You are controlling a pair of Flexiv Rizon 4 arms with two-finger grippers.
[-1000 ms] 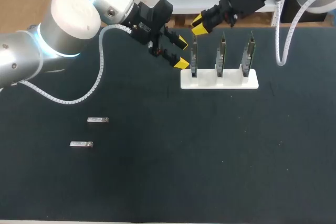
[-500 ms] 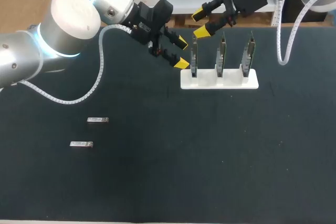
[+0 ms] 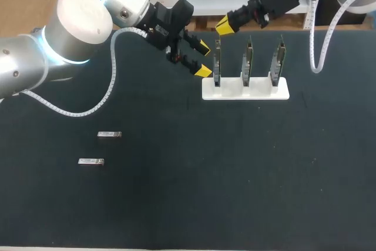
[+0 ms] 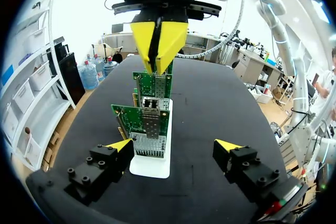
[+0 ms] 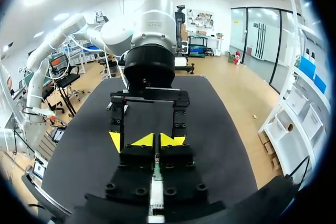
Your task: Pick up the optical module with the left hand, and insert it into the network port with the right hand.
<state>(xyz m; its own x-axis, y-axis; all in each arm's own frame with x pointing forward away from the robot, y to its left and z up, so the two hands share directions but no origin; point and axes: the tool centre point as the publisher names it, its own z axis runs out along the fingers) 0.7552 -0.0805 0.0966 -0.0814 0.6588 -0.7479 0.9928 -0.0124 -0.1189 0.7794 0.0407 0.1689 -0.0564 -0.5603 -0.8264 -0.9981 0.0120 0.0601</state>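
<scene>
Two small silver optical modules (image 3: 109, 134) (image 3: 91, 161) lie flat on the black mat at the left, far from both grippers. Three green network cards stand upright in a white stand (image 3: 245, 90) (image 4: 150, 164). The nearest card (image 4: 142, 121) shows its metal port cage. My left gripper (image 3: 203, 59) (image 4: 175, 148) stands open just left of the leftmost card (image 3: 217, 63), holding nothing. My right gripper (image 3: 225, 26) (image 5: 157, 140) is shut above that card's top edge, and I see nothing between its tips. In the right wrist view the card's edge (image 5: 156, 174) runs under the shut fingers.
The black mat (image 3: 235, 174) stretches wide in front of the stand. My left arm's white cable (image 3: 111, 80) loops over the mat at the left. The right arm's cable (image 3: 317, 39) hangs at the back right.
My right gripper opened wide above the leftmost card and has snapped shut again, staying about where it was. The left arm and the modules have not moved.
</scene>
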